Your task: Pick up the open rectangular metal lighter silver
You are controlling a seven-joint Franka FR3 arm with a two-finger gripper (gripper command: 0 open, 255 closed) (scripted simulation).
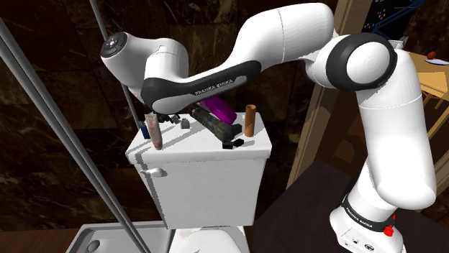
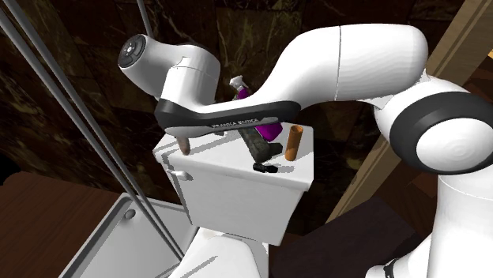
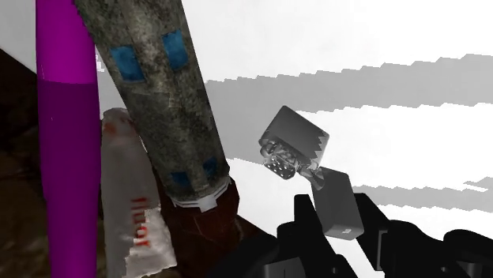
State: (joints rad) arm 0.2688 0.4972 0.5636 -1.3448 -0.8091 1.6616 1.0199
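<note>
Lighter: a small grey rectangular metal lighter [image 3: 304, 158] is shown with its cap hinged back and the perforated chimney exposed. It is placed over the white toilet tank lid [image 1: 194, 149], near the back edge and toward the end at the shoulder view's left. Whether it rests on the lid or is just clear of it cannot be told.
Gripper: the all-black two-finger gripper [image 3: 340, 215] is seen with its fingers drawn in on the two sides of the lighter's lower case. No gap can be made out on either side, so the case is judged to be clasped. The open cap and chimney are left beyond the fingertips.
Close neighbours: a mottled grey-brown cylinder with blue patches [image 3: 170, 95], a white tube with red lettering [image 3: 136, 217] and a purple bottle [image 3: 67, 118] are grouped near the lighter.
Further along the lid: an upright orange-brown cylinder [image 1: 250, 120] is set about midway between the back and front edges toward the other end, and a small black object [image 1: 232, 144] lies nearer the front edge.
Risk, slipping: only the lower case is gripped, so the smooth metal could slide out if it is raised fast.
Risk, pivoting: the lighter could be twisted in the grip by the overhanging cap.
Risk, knocking: the nearby cylinder or tube could be toppled off the lid's edge if the hand is swung sideways.
</note>
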